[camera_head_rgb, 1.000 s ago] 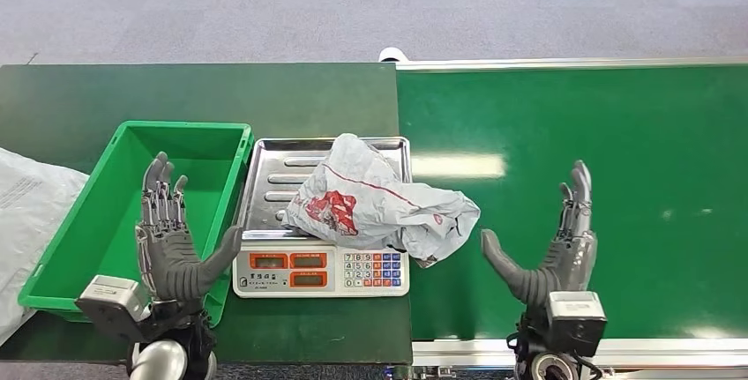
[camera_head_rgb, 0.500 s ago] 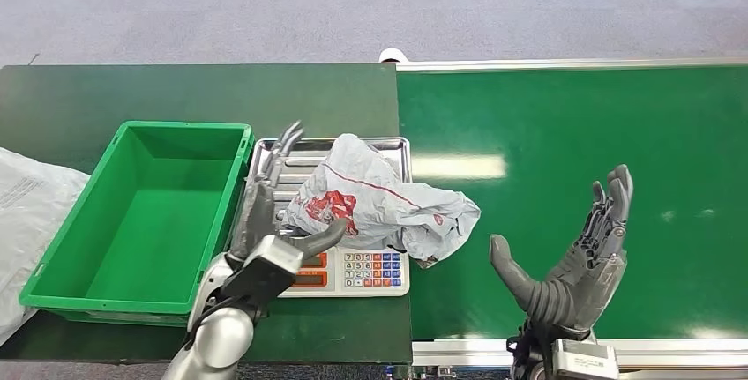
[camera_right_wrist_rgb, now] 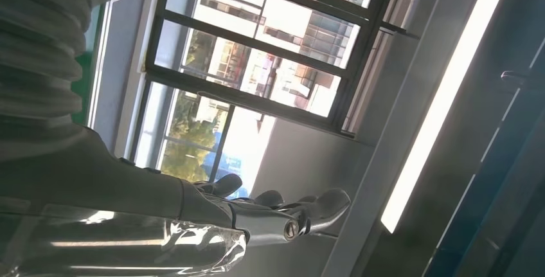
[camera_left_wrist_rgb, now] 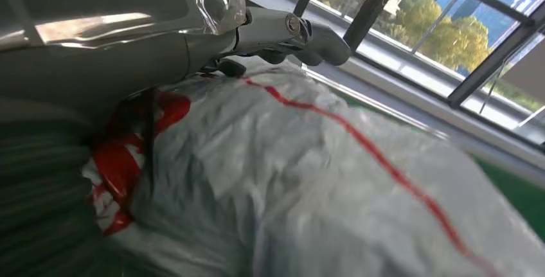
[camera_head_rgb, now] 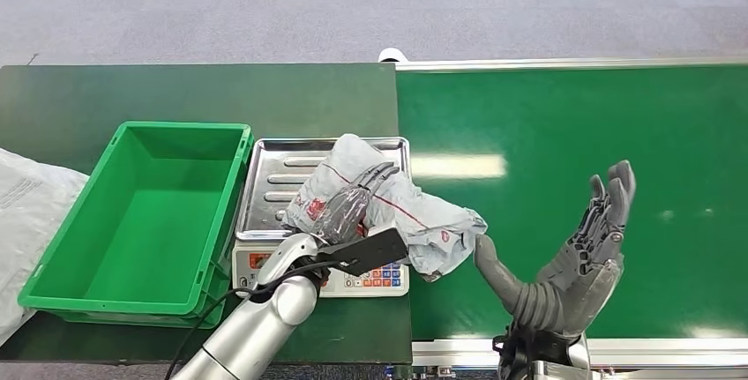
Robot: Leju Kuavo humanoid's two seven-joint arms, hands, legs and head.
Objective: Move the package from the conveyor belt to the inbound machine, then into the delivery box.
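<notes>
Now left hand (camera_head_rgb: 353, 205) flat atop package (camera_head_rgb: 415, 212) on scale (camera_head_rgb: 273, 182), grip unclear; right hand (camera_head_rgb: 564, 265) open, empty.

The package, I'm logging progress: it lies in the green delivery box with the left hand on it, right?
Not quite. The head view shows the package lying on the scale, the inbound machine, beside the green delivery box, not in it. The left hand does rest on it.

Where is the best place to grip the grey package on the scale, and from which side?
Probably the high crumpled bulge of the package, taken from above. It lies slumped across the scale tray, overhanging toward the belt, so its edges are loose. The left hand lies there already.
</notes>
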